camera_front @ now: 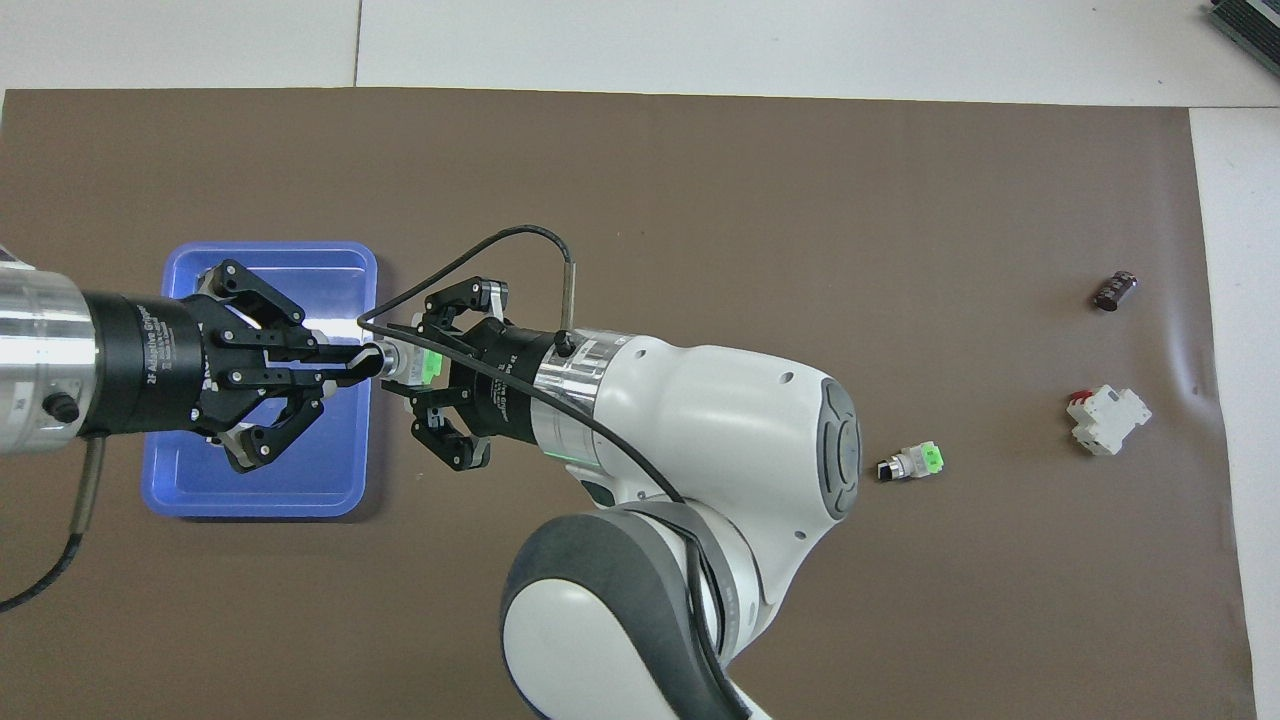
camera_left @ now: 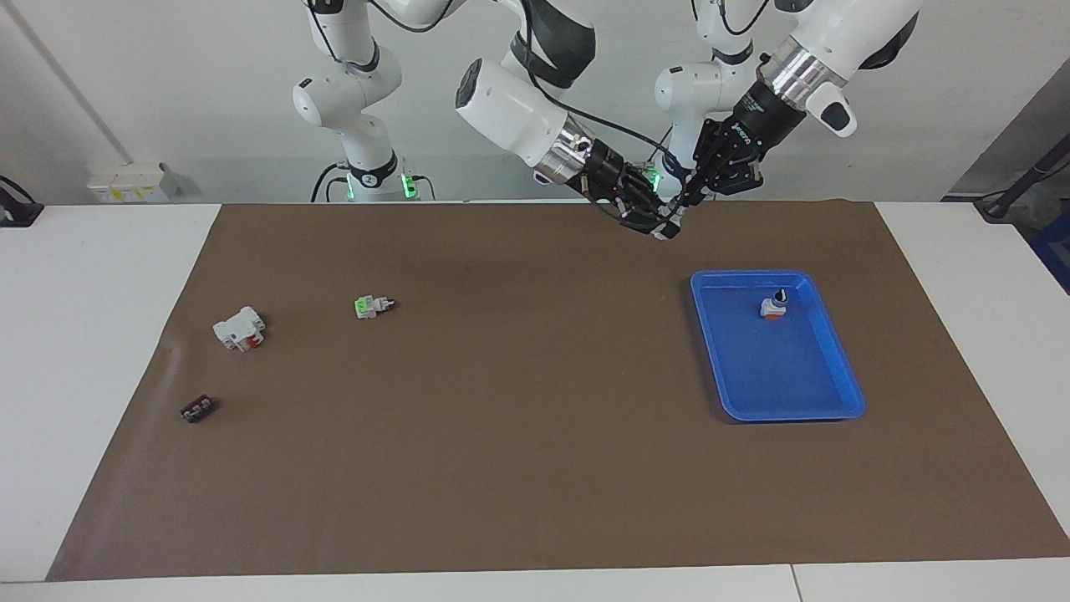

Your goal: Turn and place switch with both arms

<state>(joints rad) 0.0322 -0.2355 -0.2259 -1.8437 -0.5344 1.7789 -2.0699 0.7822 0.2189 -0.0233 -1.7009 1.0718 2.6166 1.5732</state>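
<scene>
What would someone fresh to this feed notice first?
The two grippers meeting in mid-air over the brown mat beside the blue tray: the right gripper and the left gripper are both shut on one small grey switch. Next, the tray already holds a switch with a black knob.

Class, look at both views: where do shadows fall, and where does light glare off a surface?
Facing view: the blue tray throws a soft dark shadow on the brown mat along its edge toward the right arm's end; lighting is even. Overhead view: a bright white streak of glare lies on the tray's floor beside the left end effector.
</scene>
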